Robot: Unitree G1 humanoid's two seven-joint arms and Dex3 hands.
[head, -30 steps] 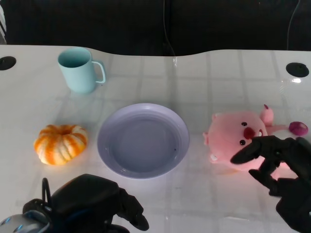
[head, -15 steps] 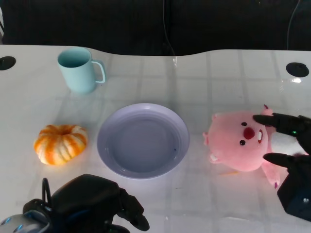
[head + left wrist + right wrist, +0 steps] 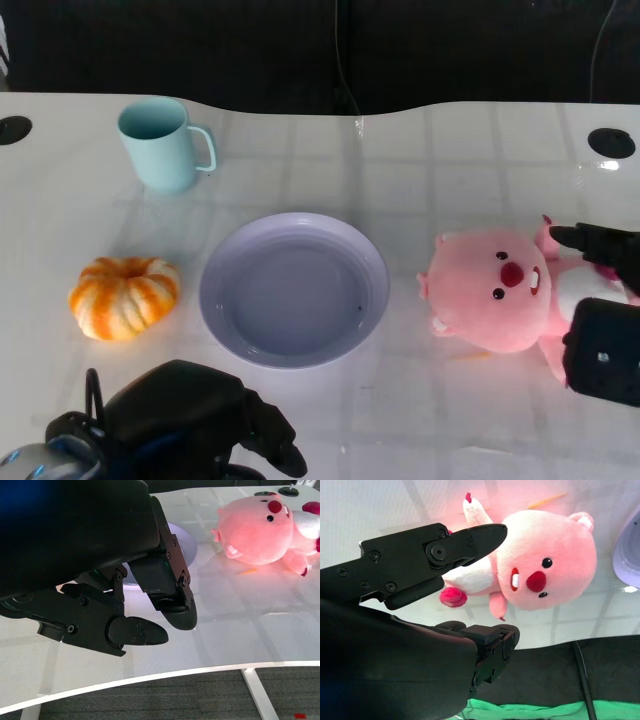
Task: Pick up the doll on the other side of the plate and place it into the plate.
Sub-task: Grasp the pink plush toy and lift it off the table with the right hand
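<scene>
while my right hand (image 3: 603, 335) straddles the doll's (image 3: 497, 289) body with fingers spread, the plate (image 3: 294, 288) lies left; left hand (image 3: 200, 420) curled, idle.

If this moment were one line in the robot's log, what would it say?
stage: reaching | right hand: open, astride pink plush doll | lavender plate: empty | left hand: idle
</scene>
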